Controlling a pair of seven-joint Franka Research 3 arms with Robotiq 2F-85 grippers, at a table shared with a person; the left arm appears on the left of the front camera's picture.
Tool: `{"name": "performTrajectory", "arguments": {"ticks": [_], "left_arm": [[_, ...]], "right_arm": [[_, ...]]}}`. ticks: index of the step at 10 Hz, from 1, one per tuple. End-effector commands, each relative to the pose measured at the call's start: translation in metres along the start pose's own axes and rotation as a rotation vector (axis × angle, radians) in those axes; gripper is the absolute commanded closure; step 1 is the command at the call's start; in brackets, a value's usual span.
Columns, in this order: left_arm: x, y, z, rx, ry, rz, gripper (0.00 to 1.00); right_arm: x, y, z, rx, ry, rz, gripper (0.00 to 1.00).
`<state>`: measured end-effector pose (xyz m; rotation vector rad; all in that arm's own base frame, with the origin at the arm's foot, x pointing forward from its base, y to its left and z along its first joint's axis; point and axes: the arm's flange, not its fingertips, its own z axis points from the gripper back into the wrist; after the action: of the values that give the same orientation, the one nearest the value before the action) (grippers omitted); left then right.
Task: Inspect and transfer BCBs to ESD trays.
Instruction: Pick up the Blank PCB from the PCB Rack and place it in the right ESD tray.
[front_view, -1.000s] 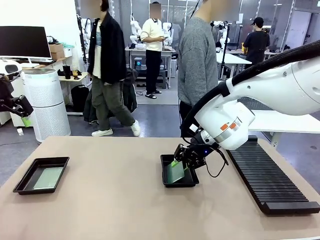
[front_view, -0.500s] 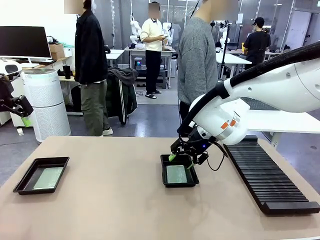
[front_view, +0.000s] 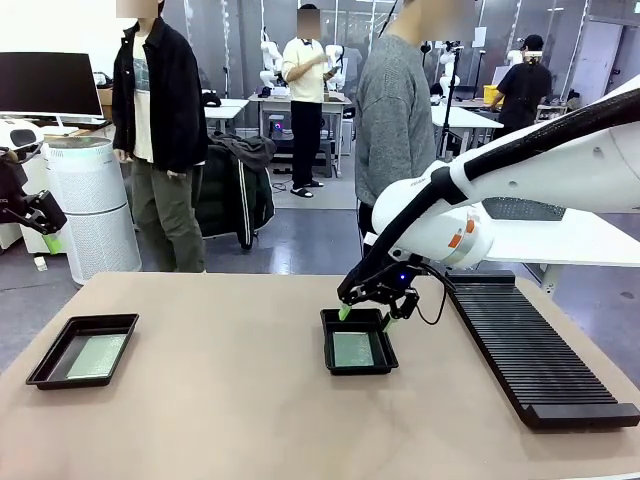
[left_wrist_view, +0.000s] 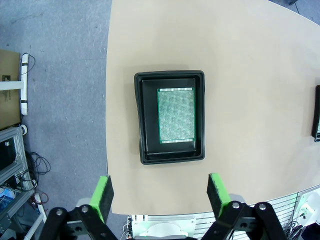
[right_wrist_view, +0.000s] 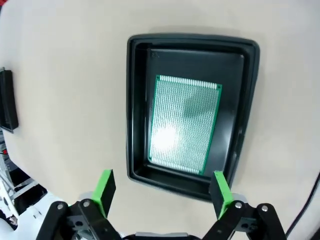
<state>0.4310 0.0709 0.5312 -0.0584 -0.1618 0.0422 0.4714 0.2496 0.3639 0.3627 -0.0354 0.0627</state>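
The left pincer (left_wrist_view: 160, 192) hangs spread and empty high above the desk's (left_wrist_view: 240, 75) left end. Straight below and ahead of its fingertips lies a black tray (left_wrist_view: 170, 117) with a green board (left_wrist_view: 176, 115) flat inside. Toward the middle, the right pincer (front_view: 367, 318) hovers spread, holding nothing, just above the second tray (front_view: 357, 353); its board (right_wrist_view: 185, 125) lies flat on the tray floor, seemingly a little askew. To that pincer's right a long ribbed black rack (front_view: 530, 350) sits on the desk.
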Motion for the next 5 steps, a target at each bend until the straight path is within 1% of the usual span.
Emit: {"name": "performTrajectory", "arguments": {"ticks": [1,2,5], "left_arm": [[0.000,0.001,-0.001,0.000,-0.001,-0.004,0.00],[0.000,0.001,-0.001,0.000,-0.001,-0.004,0.00],[0.000,0.001,-0.001,0.000,-0.001,-0.004,0.00]], "right_arm": [[0.001,0.007,0.016,-0.044,0.044,-0.015,0.00],[-0.001,0.008,0.021,-0.062,0.066,-0.025,0.00],[-0.002,0.003,0.029,-0.106,0.079,-0.063,0.00]]}}
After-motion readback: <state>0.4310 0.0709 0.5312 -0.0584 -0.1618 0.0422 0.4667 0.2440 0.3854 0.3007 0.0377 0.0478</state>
